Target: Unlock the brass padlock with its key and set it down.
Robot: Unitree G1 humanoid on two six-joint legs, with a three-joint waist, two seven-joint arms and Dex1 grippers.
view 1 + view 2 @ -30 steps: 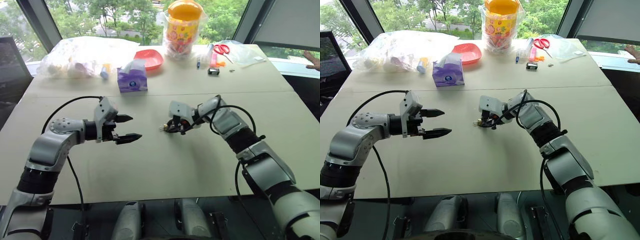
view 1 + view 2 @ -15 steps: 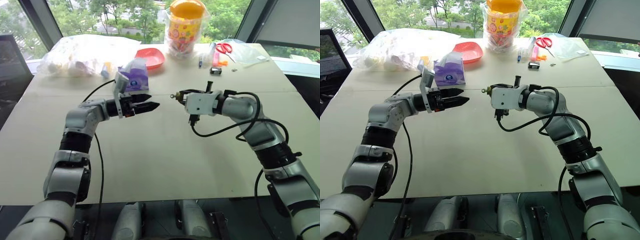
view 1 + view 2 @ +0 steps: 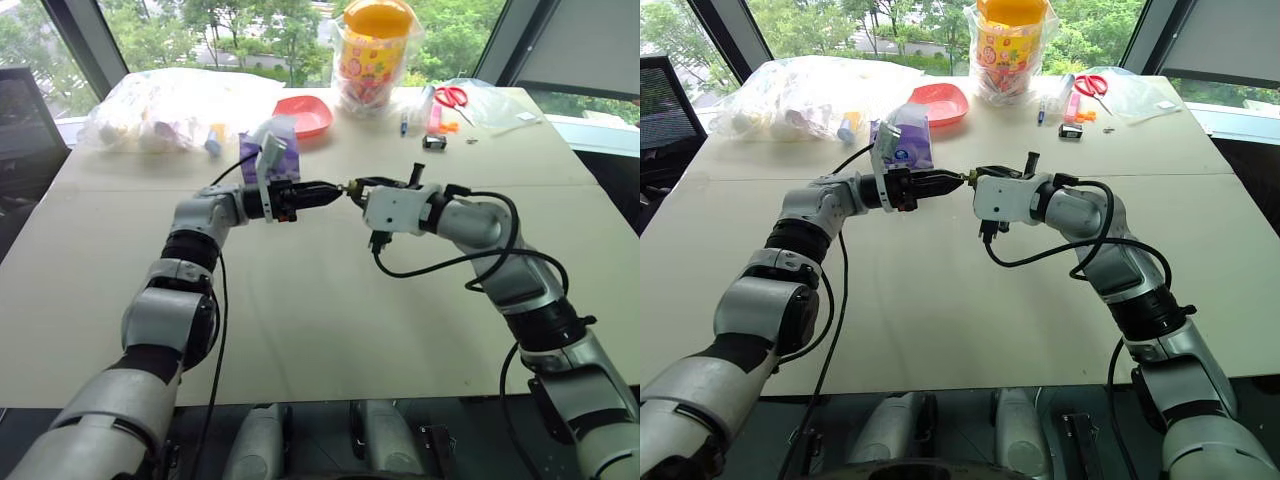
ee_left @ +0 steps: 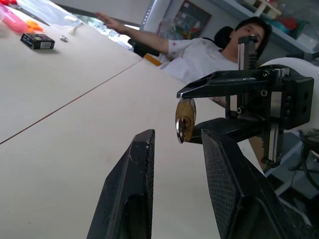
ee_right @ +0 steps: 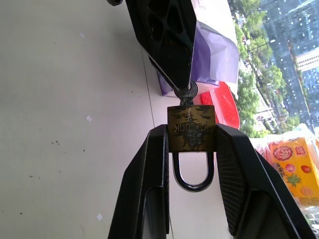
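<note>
Since a second ago both arms have come up off the table (image 3: 300,300) and converged mid-air; the left gripper (image 3: 325,192), wide open then, is now closing down at the padlock's keyway end. Judgement: the robot is entering the unlock step, key being taken for turning.

The right gripper (image 5: 192,144) is clamping the brass padlock (image 5: 191,128) by its flat body sides, raised above the table centre, roughly 12 o'clock from the robot's torso. In the right wrist view the key (image 5: 187,93) is already sitting in the keyway, its bow at the left gripper's still-closing fingertips.

The padlock's long axis is lying about level: the shackle (image 5: 193,173) is pointing back into the right gripper toward 3 o'clock, the keyway end facing 9 o'clock toward the left gripper. The shackle looks still seated, so probably locked.
</note>
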